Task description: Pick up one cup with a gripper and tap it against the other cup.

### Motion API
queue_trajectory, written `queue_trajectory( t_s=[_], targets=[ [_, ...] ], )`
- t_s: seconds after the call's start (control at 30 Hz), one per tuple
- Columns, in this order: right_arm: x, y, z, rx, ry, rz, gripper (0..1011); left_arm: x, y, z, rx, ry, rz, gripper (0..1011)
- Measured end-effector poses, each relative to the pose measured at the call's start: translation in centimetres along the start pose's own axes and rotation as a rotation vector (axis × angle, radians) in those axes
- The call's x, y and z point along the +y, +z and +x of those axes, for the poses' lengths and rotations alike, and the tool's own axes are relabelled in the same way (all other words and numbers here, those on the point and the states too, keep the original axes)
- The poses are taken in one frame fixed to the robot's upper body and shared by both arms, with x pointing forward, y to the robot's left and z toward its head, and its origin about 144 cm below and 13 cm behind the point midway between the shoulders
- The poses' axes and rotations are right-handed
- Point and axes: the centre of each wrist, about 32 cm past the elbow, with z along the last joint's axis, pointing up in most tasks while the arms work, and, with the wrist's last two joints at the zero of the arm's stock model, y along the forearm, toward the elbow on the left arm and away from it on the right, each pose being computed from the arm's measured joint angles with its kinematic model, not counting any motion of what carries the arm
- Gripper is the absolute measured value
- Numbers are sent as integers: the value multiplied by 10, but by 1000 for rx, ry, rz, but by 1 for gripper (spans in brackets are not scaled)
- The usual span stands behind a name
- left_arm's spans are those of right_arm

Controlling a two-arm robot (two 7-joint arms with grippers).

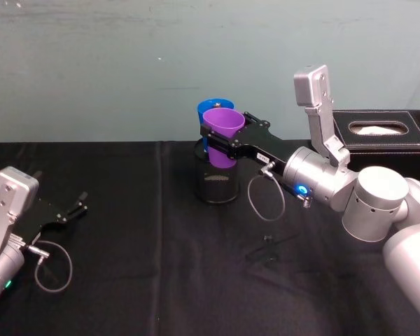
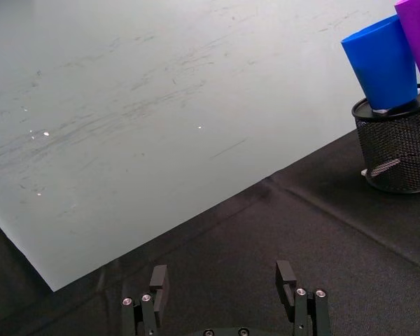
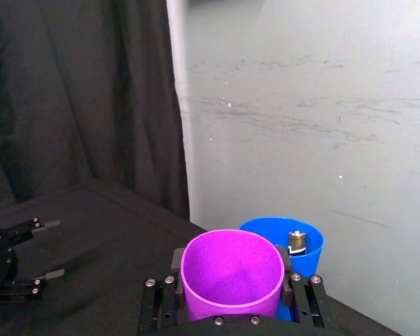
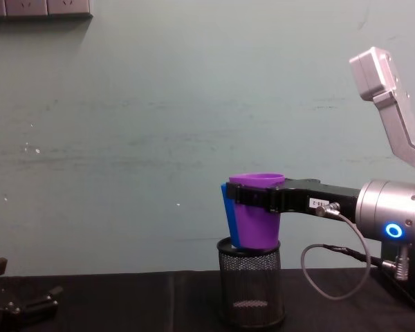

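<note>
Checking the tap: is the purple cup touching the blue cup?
Cannot tell. In the head and right wrist views the purple cup, held in the right claw, overlaps the blue cup, hiding any contact or gap.

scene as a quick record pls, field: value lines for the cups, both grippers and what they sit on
held cup: purple plastic tapered tumbler, upright, at the mouth of the black mesh pen holder
other cup: bright blue plastic tapered tumbler, standing on that holder
cups: side by side, close; contact cannot tell
right gripper: shut on the purple tumbler, near its rim
left gripper: open, idle, low at left of black cloth table
</note>
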Motion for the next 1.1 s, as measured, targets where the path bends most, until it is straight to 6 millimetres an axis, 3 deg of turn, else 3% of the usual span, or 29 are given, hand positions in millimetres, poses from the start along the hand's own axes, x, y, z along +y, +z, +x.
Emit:
queue_trajectory(
  t_s=[1.1],
  targets=[
    [0, 0, 0, 0, 0, 0, 735, 0, 0, 0, 0, 0, 0, 1000]
  ],
)
